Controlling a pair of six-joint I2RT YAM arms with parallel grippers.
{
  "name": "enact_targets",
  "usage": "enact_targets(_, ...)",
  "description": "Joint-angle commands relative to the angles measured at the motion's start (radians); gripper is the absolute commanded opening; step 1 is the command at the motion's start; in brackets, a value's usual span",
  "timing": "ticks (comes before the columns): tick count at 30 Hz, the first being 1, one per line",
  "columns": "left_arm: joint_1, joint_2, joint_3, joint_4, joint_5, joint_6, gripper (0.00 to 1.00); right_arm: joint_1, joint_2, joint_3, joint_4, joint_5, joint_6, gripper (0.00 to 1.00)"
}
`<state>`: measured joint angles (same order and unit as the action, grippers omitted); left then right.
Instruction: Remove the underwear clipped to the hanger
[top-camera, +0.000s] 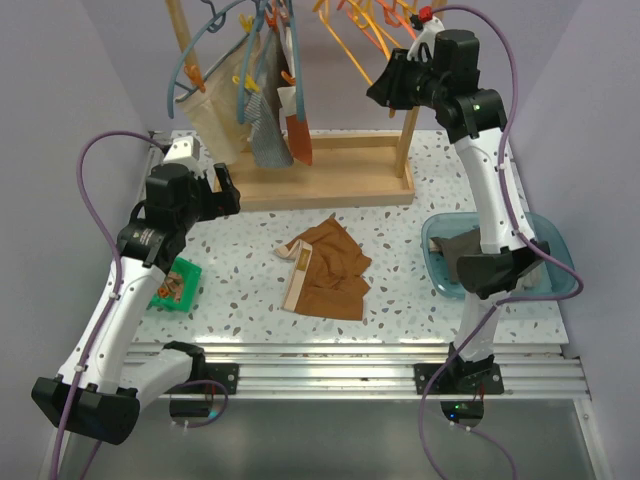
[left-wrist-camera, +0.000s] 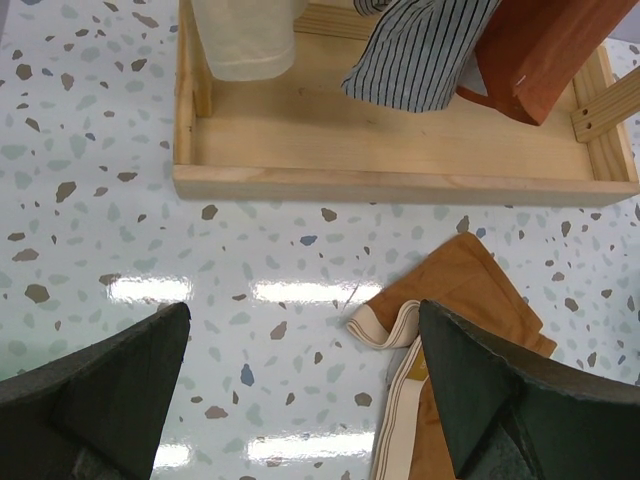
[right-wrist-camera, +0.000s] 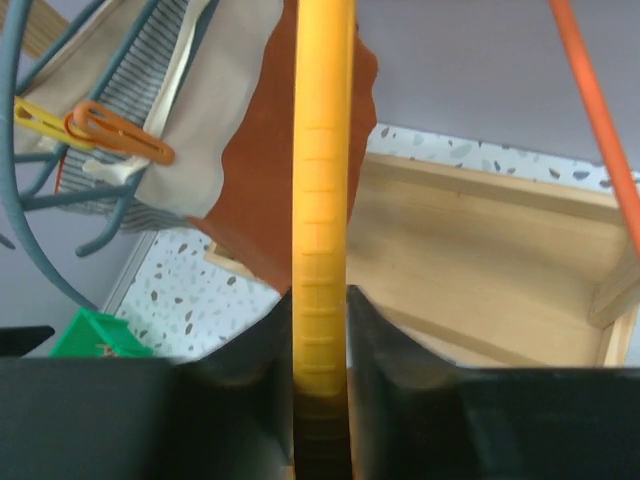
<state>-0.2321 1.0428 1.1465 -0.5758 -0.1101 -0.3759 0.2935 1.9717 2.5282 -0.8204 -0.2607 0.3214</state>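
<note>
Two-arm scene: left gripper (left-wrist-camera: 303, 318) spread wide near underwear (top-camera: 325, 270) lying on table (top-camera: 400, 300); right gripper (right-wrist-camera: 320, 320) pinches the yellow hanger (right-wrist-camera: 320, 180).

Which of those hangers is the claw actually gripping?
The yellow hanger, pinched in the right claw; the blue-grey hanger and the orange hanger sit outside its grip.
</note>
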Motion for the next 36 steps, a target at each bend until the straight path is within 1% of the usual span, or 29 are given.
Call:
enact_targets(1,-0.003,-0.032,-0.008,0.045,0.001,-0.023,1.0,-0.001,-0.117,-0.092,0.006,-0.051,-0.033,0.37)
enact_targets(3,-0.003,-0.033,-0.013,0.051,0.003,-0.026,1.0,-0.001,-0.198,-0.176,-0.002,-0.034,-0.061,0.54)
enact_targets(4,-0.003,-0.033,-0.014,0.051,0.003,-0.026,1.0,-0.001,-0.227,-0.209,-0.009,-0.02,-0.07,0.7)
enact_targets(5,-0.003,-0.03,-0.014,0.051,0.001,-0.027,1.0,-0.001,-0.264,-0.245,-0.011,0.007,-0.083,0.79)
enact_targets(6,-0.003,-0.024,-0.014,0.051,0.0,-0.032,1.0,-0.001,-0.336,-0.331,-0.011,0.02,-0.084,0.87)
enact_targets(7,-0.003,-0.021,-0.013,0.053,0.003,-0.032,1.0,0.001,-0.379,-0.379,-0.006,0.032,-0.087,0.98)
enact_targets(8,-0.003,-0.017,-0.01,0.054,0.007,-0.034,1.0,-0.001,-0.457,-0.481,-0.008,0.052,-0.087,0.98)
enact_targets(9,-0.003,-0.013,-0.01,0.056,0.007,-0.035,1.0,0.001,-0.458,-0.535,-0.011,0.064,-0.085,0.98)
enact_targets(10,-0.003,-0.013,-0.008,0.057,0.007,-0.035,1.0,0.004,-0.544,-0.59,-0.022,0.075,-0.085,0.98)
enact_targets(11,-0.003,-0.013,-0.007,0.059,0.007,-0.035,1.0,0.006,-0.585,-0.708,-0.031,0.083,-0.084,0.98)
enact_targets(14,-0.003,-0.007,-0.01,0.068,0.012,-0.034,1.0,0.03,-0.743,-0.898,-0.074,0.084,-0.076,0.98)
enact_targets(15,-0.003,-0.004,-0.013,0.068,0.01,-0.034,1.0,0.05,-0.775,-1.036,-0.077,0.081,-0.065,0.98)
enact_targets(16,-0.003,-0.001,-0.019,0.068,0.012,-0.037,1.0,0.128,-0.802,-1.109,-0.063,0.103,-0.05,0.98)
enact_targets(17,-0.003,0.008,-0.022,0.068,0.015,-0.043,1.0,0.181,-0.844,-1.24,-0.047,0.132,-0.01,0.98)
enact_targets(18,-0.003,0.013,-0.028,0.071,0.023,-0.049,1.0,0.238,-0.853,-1.297,-0.024,0.177,0.016,0.98)
enact_targets(19,-0.003,0.017,-0.031,0.073,0.032,-0.052,1.0,0.348,-0.853,-1.347,0.034,0.204,0.068,0.98)
enact_targets(20,-0.003,0.023,-0.034,0.083,0.039,-0.06,1.0,0.399,-0.825,-1.412,0.065,0.225,0.083,0.98)
enact_targets(22,-0.003,0.025,-0.039,0.09,0.052,-0.064,1.0,0.507,-0.756,-1.441,0.127,0.297,0.108,0.98)
enact_targets(23,-0.003,0.029,-0.037,0.09,0.053,-0.064,1.0,0.527,-0.682,-1.445,0.145,0.317,0.122,0.98)
enact_targets(25,-0.003,0.028,-0.036,0.083,0.055,-0.066,1.0,0.565,-0.622,-1.442,0.214,0.406,0.13,0.98)
enact_targets(26,-0.003,0.023,-0.036,0.076,0.053,-0.064,1.0,0.572,-0.559,-1.438,0.242,0.425,0.124,0.98)
enact_targets(28,-0.003,0.007,-0.047,0.065,0.046,-0.064,1.0,0.581,-0.493,-1.407,0.305,0.465,0.105,0.98)
enact_targets(31,-0.003,-0.026,-0.07,0.057,0.038,-0.066,1.0,0.581,-0.364,-1.372,0.36,0.471,0.09,0.98)
enact_targets(32,-0.003,-0.032,-0.076,0.05,0.033,-0.066,1.0,0.581,-0.335,-1.352,0.372,0.469,0.088,0.98)
enact_targets(33,-0.003,-0.041,-0.088,0.047,0.024,-0.067,1.0,0.581,-0.273,-1.343,0.392,0.469,0.088,0.98)
enact_targets(36,-0.003,-0.064,-0.105,0.028,0.009,-0.067,1.0,0.588,-0.191,-1.304,0.405,0.497,0.096,0.98)
